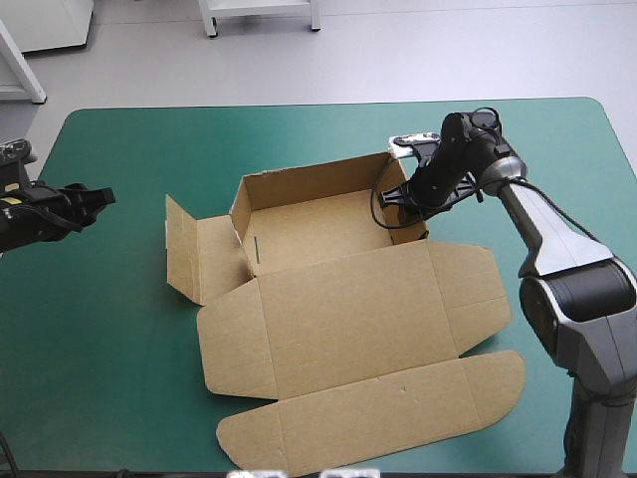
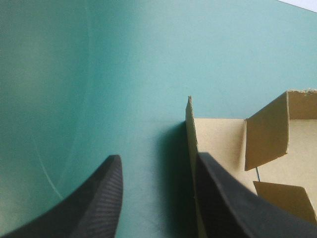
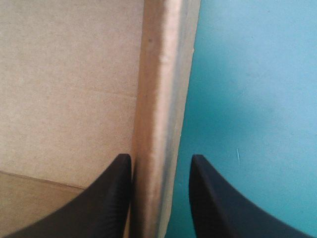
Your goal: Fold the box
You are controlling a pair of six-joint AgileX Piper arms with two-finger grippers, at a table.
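From above, the brown box (image 1: 338,299) lies in the middle of the tabletop (image 1: 119,378). Its far part is an open tray with raised walls, and its lid (image 1: 368,398) lies flat toward the near edge. A side flap (image 1: 184,249) at the box's left stands splayed outward. The right hand (image 1: 400,197) reaches down at the tray's right wall (image 1: 398,189). The left hand (image 1: 95,197) hangs near the tabletop's left edge, apart from the box.

In the left wrist view, the left hand (image 2: 158,158) is released, its black fingers (image 2: 99,198) standing wide apart over the teal-green cover (image 2: 99,74). The box (image 2: 223,144) lies just ahead, and a thin upright board edge (image 2: 189,119) rises beside one finger.

In the right wrist view, the right hand (image 3: 159,158) straddles the wall's top edge (image 3: 158,99), released rather than clamped. One finger (image 3: 111,198) sits against the board on the tray's inner side. The other finger (image 3: 218,203) stands just clear of the board, over the cover (image 3: 257,99)
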